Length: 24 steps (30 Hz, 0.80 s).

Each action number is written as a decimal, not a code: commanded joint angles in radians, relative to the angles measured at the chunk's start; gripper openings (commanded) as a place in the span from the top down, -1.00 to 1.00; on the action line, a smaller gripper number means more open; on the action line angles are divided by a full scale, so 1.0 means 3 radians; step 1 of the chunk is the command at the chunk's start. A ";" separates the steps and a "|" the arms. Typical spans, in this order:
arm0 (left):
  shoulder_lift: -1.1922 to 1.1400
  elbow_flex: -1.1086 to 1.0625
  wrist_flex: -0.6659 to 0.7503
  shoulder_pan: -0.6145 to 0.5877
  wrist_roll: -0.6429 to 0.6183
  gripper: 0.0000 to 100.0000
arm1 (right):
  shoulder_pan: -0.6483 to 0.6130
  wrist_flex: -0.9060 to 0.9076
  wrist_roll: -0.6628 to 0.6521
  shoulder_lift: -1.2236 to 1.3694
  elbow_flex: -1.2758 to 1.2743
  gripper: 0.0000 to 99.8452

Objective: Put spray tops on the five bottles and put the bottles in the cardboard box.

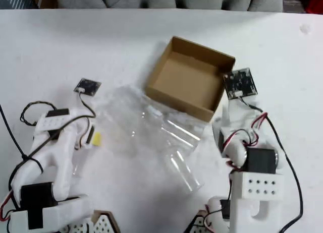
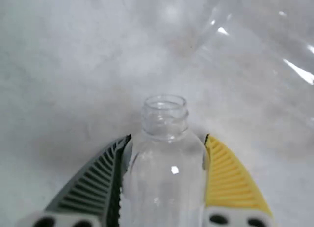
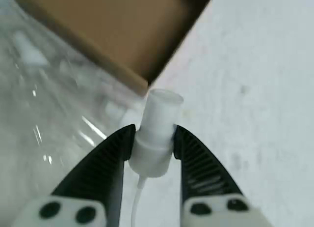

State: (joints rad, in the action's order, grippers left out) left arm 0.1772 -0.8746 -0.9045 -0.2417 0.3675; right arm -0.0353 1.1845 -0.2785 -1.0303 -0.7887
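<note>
Left gripper [image 2: 167,139] clamps an uncapped bottle [image 2: 164,180]; right gripper [image 3: 154,130] pinches a spray top [image 3: 159,109]. No bottle yet sits in the cardboard box [image 1: 184,79], at twelve o'clock on the table; likely all five remain.

The brown cardboard box [image 1: 189,79] is matt, plain paperboard. Just beside the box lies crinkled clear plastic film [image 1: 126,112], glossy with bright glints. The clear plastic bottle [image 2: 164,180] is smooth and shiny. The left gripper [image 2: 167,138] has matt, ribbed plastic fingers [image 2: 93,185], one grey and one yellow. The white plastic spray top [image 3: 156,138] looks smooth and satin. It sits between the matt black ribbed fingers [image 3: 100,173] of the right gripper [image 3: 153,131]. The white table [image 1: 75,41] is matt and faintly mottled.
</note>
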 commanded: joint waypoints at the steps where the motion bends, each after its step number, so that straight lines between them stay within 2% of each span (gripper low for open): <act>1: 0.0146 0.0015 0.0056 -0.0049 -0.0036 0.96 | -0.0136 -0.0627 0.0276 -0.0171 0.0082 0.97; 5: 0.0146 0.0015 0.0056 -0.0049 -0.0036 0.96 | -0.0289 -0.1220 0.0450 -0.0243 0.0082 0.97; 13: 0.0146 0.0015 0.0056 -0.0049 -0.0036 0.96 | -0.0765 -0.2621 0.0460 -0.0212 -0.0005 0.97; 19: 0.0146 0.0015 0.0056 -0.0049 -0.0036 0.96 | -0.1337 -0.3813 0.0450 -0.0212 -0.0194 0.97; 24: 0.0146 0.0010 0.0015 -0.0049 -0.0036 0.96 | -0.1977 -0.4381 0.0430 -0.0212 -0.0174 0.97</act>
State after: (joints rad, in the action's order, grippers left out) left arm 0.1772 -0.8746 -0.9045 -0.2417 0.3675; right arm -0.5294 -0.0307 -0.1481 -1.0840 -0.8592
